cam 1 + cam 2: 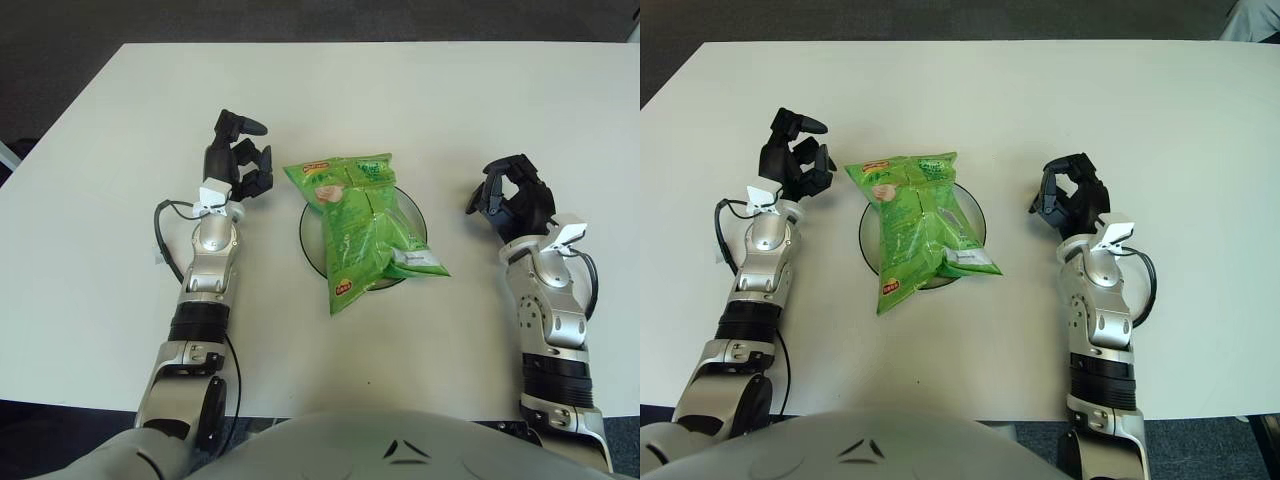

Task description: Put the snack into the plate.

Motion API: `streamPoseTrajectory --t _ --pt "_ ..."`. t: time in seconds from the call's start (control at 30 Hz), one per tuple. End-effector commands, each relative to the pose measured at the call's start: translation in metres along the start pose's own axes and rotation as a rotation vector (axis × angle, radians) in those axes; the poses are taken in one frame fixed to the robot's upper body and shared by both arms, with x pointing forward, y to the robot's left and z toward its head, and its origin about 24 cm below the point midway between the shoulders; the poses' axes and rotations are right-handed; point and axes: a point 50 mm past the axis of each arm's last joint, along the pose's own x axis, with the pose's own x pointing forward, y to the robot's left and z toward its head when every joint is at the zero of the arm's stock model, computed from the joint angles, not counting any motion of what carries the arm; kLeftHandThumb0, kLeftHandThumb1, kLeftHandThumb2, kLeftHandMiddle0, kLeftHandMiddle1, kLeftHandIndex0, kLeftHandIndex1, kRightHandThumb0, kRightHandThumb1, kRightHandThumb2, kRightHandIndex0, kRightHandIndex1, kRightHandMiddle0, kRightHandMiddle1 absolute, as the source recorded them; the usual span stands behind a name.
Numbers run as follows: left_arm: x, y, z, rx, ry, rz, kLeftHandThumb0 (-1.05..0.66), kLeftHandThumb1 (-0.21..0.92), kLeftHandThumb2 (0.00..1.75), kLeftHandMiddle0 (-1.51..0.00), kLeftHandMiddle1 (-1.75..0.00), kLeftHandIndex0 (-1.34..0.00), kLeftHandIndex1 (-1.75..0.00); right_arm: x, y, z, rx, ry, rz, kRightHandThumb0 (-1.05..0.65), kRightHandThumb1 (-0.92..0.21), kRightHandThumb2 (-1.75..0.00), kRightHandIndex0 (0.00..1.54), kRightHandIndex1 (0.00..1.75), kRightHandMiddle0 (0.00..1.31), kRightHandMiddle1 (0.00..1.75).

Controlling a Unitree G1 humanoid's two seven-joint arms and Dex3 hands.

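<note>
A green snack bag (362, 228) lies flat across a dark round plate (309, 240), covering most of it and overhanging its near edge. My left hand (240, 160) shows to the left of the bag, apart from it, fingers loosely spread and holding nothing. My right hand (512, 198) shows to the right of the plate, well clear of the bag, fingers relaxed and empty. In the right eye view the bag (917, 223) sits between the left hand (796, 158) and the right hand (1071, 196).
The white table (340, 90) stretches out beyond the plate, with dark floor past its far edge. A black cable (165, 235) loops beside my left forearm.
</note>
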Motion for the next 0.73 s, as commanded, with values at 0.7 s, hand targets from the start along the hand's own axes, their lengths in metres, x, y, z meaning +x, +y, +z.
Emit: streamPoseTrajectory --t 0.7 --pt "-0.0412 0.0006 -0.0418 0.01 0.195 0.002 -0.39 0.67 0.86 -0.89 -1.75 -0.36 -1.75 -0.0344 0.0001 -0.0619 0.016 -0.095 -0.148 -0.35 -0.9 -0.53 0.94 1.75 0.22 1.75"
